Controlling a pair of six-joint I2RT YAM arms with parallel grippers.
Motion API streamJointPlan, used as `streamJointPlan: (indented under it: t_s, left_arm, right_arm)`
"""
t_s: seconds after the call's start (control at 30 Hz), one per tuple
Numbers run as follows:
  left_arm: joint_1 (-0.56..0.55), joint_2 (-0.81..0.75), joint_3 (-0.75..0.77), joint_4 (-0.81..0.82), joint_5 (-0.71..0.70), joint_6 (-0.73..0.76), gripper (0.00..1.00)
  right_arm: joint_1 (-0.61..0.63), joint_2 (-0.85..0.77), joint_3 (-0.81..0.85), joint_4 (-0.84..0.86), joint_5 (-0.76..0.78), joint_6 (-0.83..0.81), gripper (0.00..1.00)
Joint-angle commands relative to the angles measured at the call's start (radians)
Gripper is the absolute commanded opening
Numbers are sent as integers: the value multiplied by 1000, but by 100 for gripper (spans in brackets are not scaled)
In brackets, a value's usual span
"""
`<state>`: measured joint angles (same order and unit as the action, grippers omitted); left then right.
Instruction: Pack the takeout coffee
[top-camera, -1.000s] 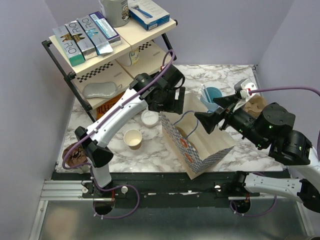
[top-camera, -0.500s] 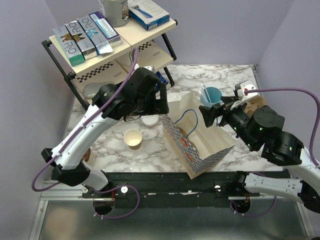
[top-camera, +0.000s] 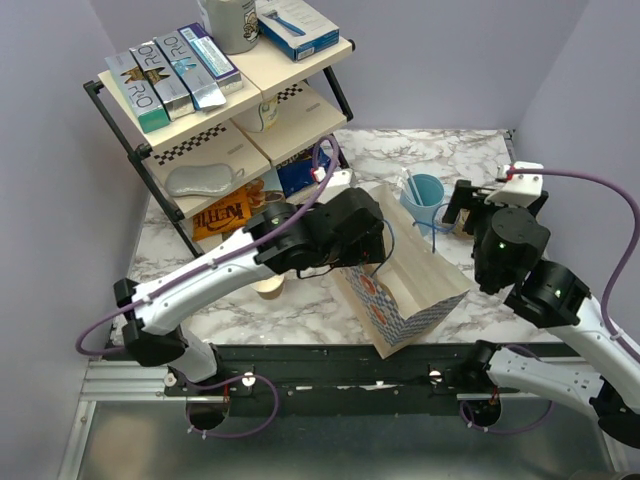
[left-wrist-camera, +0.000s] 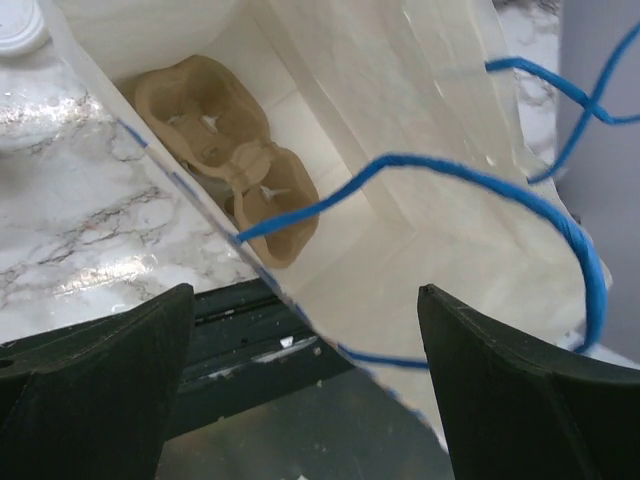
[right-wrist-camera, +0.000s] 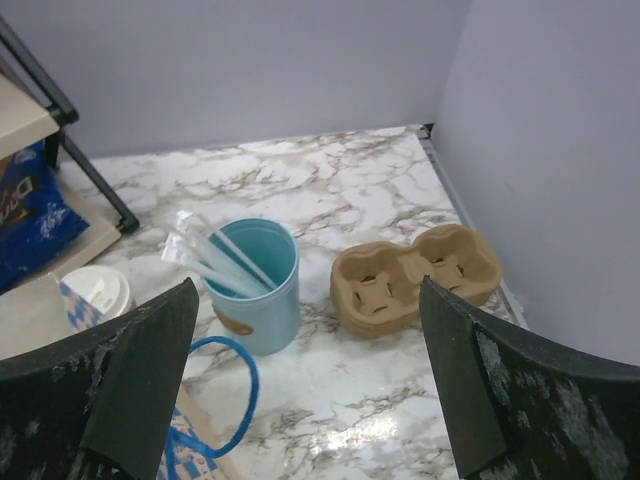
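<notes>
At the far left a wire shelf (top-camera: 215, 110) holds boxes and snack packs. At its five o'clock a lidless paper cup (top-camera: 268, 288) peeks out from under the left arm. The left gripper (left-wrist-camera: 305, 290) hangs over the mouth of the paper bag (top-camera: 410, 290) with its fingers spread wide and nothing between them. In its wrist view a cardboard cup carrier (left-wrist-camera: 215, 130) lies at the bottom of the bag, under the blue rope handles (left-wrist-camera: 560, 230). The takeout coffee (left-wrist-camera: 15, 25) stands on the marble table (top-camera: 420, 150) outside the bag, at ten o'clock from the bag's mouth, with only its white lid showing. The arm hides it from above. At the bag's one o'clock stands a blue cup (right-wrist-camera: 252, 290) holding wrapped straws. The right gripper (right-wrist-camera: 308, 300) hovers near it, released and holding nothing. A second cup carrier (right-wrist-camera: 415, 275) lies at the blue cup's three o'clock, just beside it.
</notes>
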<state>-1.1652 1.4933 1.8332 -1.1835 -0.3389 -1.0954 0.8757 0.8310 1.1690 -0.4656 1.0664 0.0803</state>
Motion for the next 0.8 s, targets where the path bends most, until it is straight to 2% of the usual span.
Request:
streamJointPlan:
  t_s: [0.0,0.07,0.27,0.4,0.47,0.6,0.7,0.73,0.77]
  left_arm:
    - [-36,91,98,-48,-149,-89,99]
    - [-51,131,138,-80,-166,-104,99]
    - [-85,284,317,-310,-199,-152,99]
    - [-91,213,162,-331,-195,-190,99]
    - [-90,156,121,-329,-224,-233,99]
    - [-79,145,84,-329,-235,-226,94]
    - [-71,177,96,-330,-226,-187,61]
    - [-71,189,101,-331,-229,-175,42]
    - [-68,191,103,-331,-233,-166,33]
  right_arm:
    - [-4,-76,-38,102,104,-8,100]
    - [-3,-92,-52,128,98,-20,100]
    - [-4,-75,-60,147,129,-53,100]
    - [-4,-61,-63,148,109,-57,100]
    - [-4,-59,-63,153,106,-60,100]
    - [-7,-52,-68,163,101,-70,100]
    - [-6,-50,-71,168,102,-70,100]
    - [-6,-50,-71,173,102,-104,100]
    - [-4,-53,-69,176,102,-112,100]
